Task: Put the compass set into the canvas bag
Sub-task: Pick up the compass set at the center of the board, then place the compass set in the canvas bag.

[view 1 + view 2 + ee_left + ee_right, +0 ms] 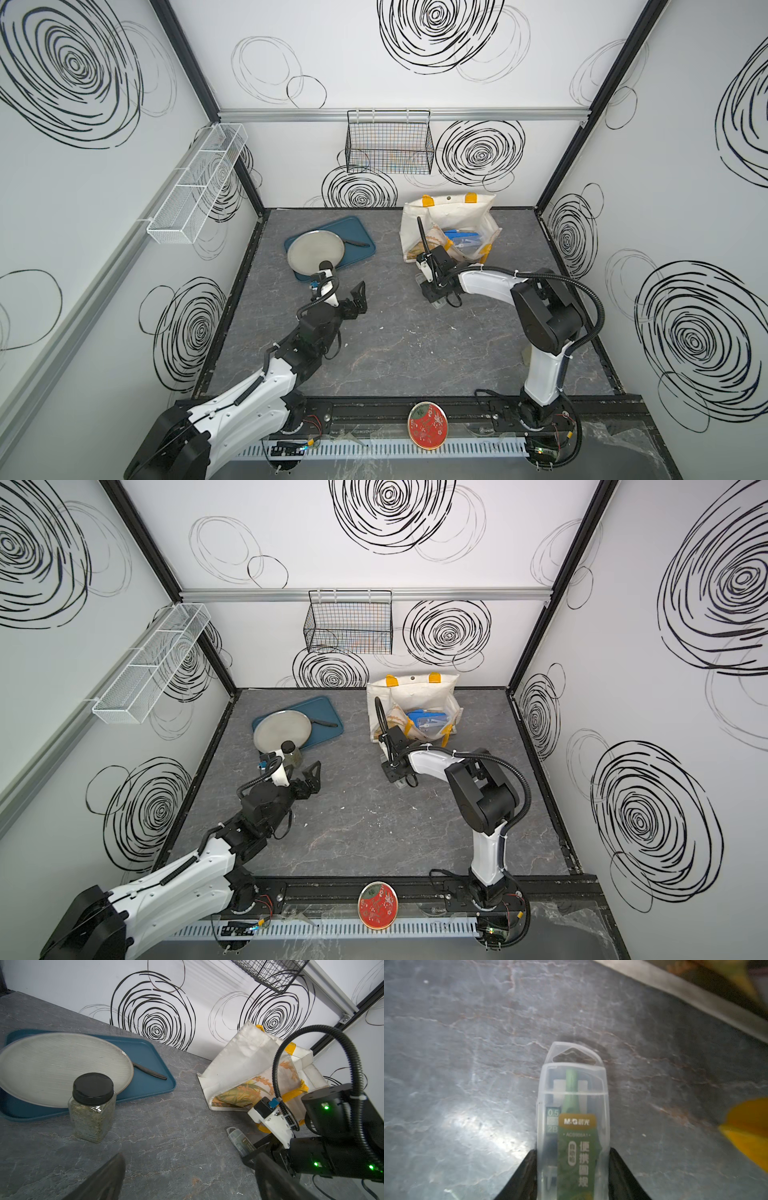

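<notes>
Compass set (573,1105) — clear plastic case, green label, green compass and a lead tube visible inside — lies flat on the table (467,1032) between the fingers of the right gripper (573,1150), which press both long sides. The hang-tab end projects ahead of the fingertips. Bag (451,212) stands open just beyond this gripper. Left gripper (358,300) — spread wide, holding nothing.
</notes>
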You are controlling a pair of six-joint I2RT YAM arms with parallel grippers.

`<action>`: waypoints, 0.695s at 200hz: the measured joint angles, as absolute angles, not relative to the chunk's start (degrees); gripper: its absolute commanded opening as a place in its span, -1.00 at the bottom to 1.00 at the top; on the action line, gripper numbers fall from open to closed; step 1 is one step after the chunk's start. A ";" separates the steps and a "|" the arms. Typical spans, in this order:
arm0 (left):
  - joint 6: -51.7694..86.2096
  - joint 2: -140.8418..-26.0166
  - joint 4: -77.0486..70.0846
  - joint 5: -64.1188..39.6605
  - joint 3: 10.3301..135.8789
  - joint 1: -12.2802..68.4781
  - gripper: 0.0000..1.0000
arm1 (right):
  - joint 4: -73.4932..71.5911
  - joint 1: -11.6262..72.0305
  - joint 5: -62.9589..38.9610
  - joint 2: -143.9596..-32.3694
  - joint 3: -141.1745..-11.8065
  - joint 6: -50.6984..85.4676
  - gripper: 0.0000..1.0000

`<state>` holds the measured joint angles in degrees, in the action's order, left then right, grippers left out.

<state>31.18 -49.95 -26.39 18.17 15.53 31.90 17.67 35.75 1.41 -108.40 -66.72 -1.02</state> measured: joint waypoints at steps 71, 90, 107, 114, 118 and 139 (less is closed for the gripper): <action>31.16 -49.30 -26.24 18.26 15.25 31.31 0.99 | 17.30 39.20 -8.36 -100.49 -74.59 -2.13 -0.12; 31.14 -48.84 -26.11 18.24 15.25 31.29 0.99 | 16.60 38.48 -6.55 -99.22 -78.61 -1.13 -0.10; 31.11 -47.94 -25.26 18.41 15.25 31.09 0.99 | 15.57 37.21 -3.66 -97.12 -80.64 -0.32 -0.09; 31.09 -47.51 -24.84 18.55 15.22 31.05 0.99 | 15.49 36.42 -2.50 -96.25 -81.34 -0.05 -0.10; 31.09 -47.24 -24.58 18.63 15.22 31.05 0.99 | 15.38 35.83 -1.80 -95.72 -81.78 0.14 -0.09; 31.07 -45.63 -23.09 19.20 15.20 30.94 0.99 | 14.04 30.83 1.41 -93.41 -82.94 1.76 -0.09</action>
<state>31.07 -45.63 -23.09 19.20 15.20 30.94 14.04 30.83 1.41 -93.41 -82.94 1.76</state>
